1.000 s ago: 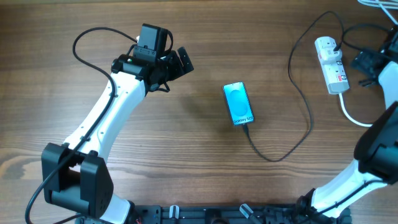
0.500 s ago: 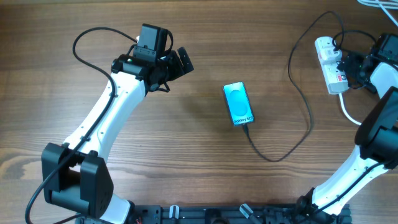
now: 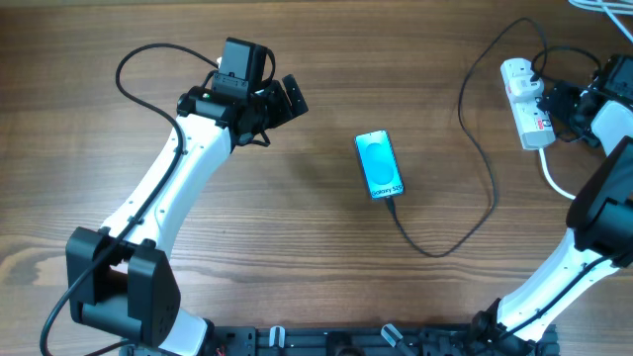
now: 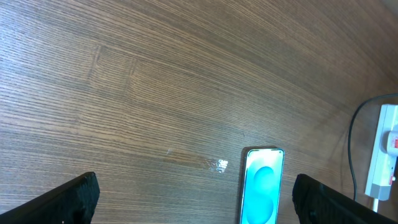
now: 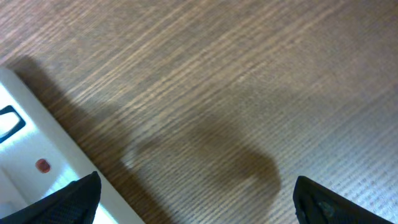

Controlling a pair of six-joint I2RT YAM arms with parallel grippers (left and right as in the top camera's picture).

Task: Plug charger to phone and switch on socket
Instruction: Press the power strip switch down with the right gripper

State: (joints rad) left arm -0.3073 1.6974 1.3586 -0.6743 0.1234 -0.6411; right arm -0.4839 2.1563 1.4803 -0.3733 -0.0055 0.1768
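The charger (image 3: 492, 188) already appears seated in the near end of the phone (image 3: 380, 165), so the step in hand looks like switching on the socket (image 3: 522, 99). The right hand (image 3: 560, 107) hovers just beside the socket's right edge, released wide and grasping nothing. To do this well, it should probably clench first so that one blunt tip presses. It should then come down squarely on the switch, which I take to be by the red markings (image 3: 542, 121). A sideways shove could slide the strip across the counter (image 3: 297, 227).

The left hand (image 3: 289, 99), also spread and empty, waits well left of the phone. The phone lies face up mid-counter, its long axis running near-to-far with a slight tilt and its port end toward the robot. The socket lies far right and is aligned likewise, with the white plug (image 3: 535, 71) at its far end and the white cord (image 3: 550, 170) leaving the near end.
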